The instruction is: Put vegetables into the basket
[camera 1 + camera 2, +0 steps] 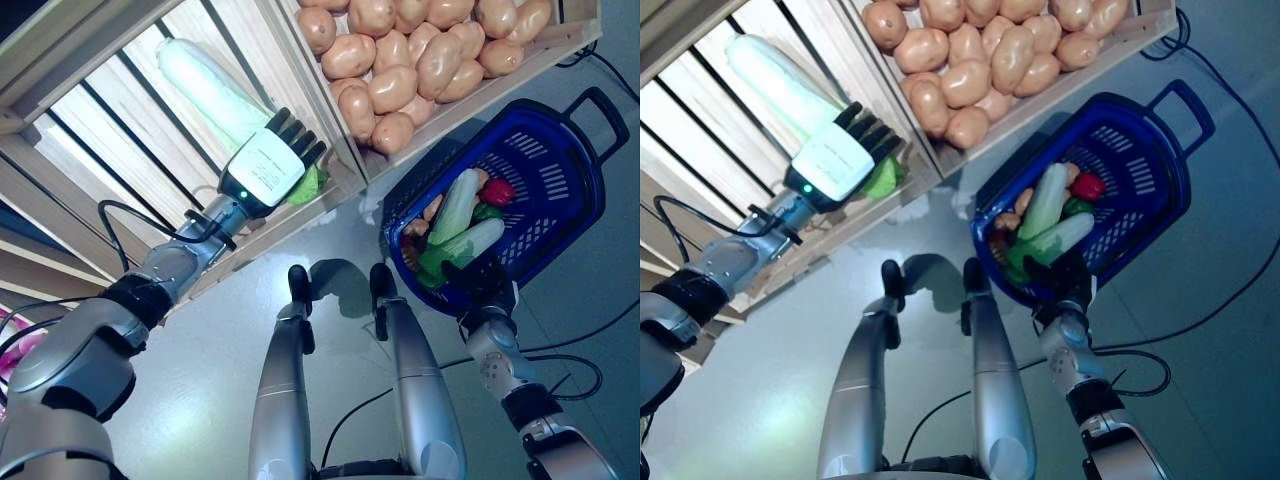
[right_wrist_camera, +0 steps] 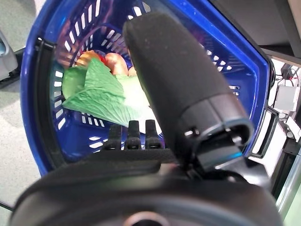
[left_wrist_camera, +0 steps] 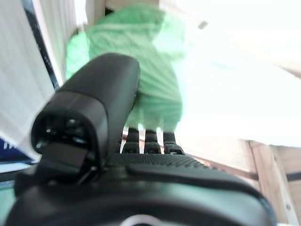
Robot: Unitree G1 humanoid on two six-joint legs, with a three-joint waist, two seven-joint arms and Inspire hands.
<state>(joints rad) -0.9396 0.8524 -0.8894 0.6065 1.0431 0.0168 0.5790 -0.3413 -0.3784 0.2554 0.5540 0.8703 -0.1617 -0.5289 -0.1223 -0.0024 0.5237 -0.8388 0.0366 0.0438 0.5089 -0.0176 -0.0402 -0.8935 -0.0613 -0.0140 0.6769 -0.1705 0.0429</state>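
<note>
A long pale green cabbage lies in a wooden crate of the stand. My left hand reaches into that crate with its fingers straight over the cabbage's leafy green end, touching or just above it. The blue basket stands on the floor to the right. In it lie two pale green cabbages, a red pepper and orange pieces. My right hand waits at the basket's near rim, fingers straight, and also shows in the right wrist view above the green leaves.
The wooden stand's slatted crates fill the upper left, and a crate wall runs just right of my left hand. The basket's handle points away from me. Grey floor lies between the stand and the basket.
</note>
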